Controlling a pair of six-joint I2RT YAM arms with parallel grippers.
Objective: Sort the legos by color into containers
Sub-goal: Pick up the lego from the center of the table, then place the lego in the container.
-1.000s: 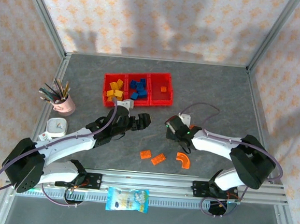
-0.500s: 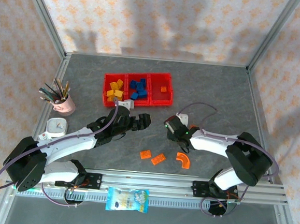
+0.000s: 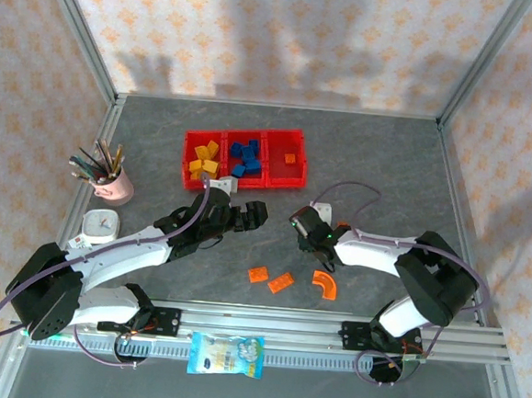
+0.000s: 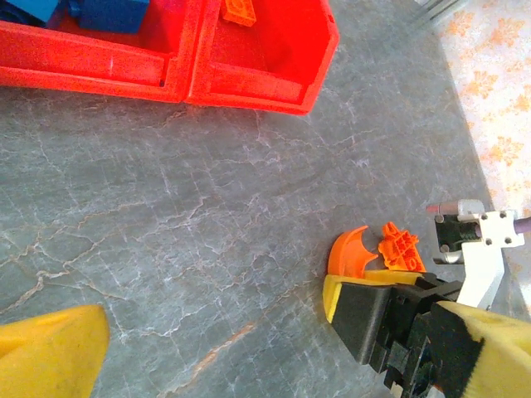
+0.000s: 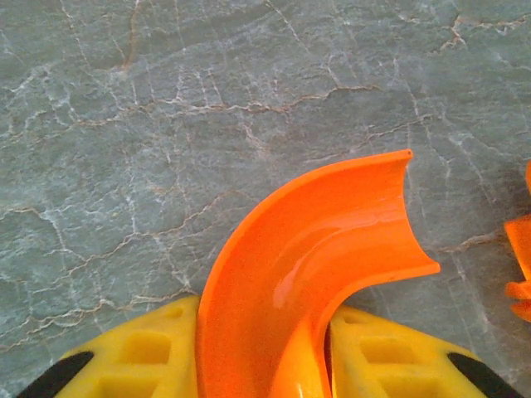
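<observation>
Grasps the orange curved lego (image 5: 315,240) in the right gripper (image 5: 265,344), close to the grey table (image 5: 124,124), apart from the red containers (image 3: 249,186). Holds the left gripper (image 3: 254,215) spread wide, empty.

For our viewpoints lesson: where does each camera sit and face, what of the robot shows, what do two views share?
Top external: above and behind, looking down on the table; left gripper and right gripper.
Left wrist: behind the left gripper, facing the red containers; its yellow fingers.
Right wrist: low over the table; orange curved lego clamped in its yellow fingers.
Shared: both wrist views show that lego.
</observation>
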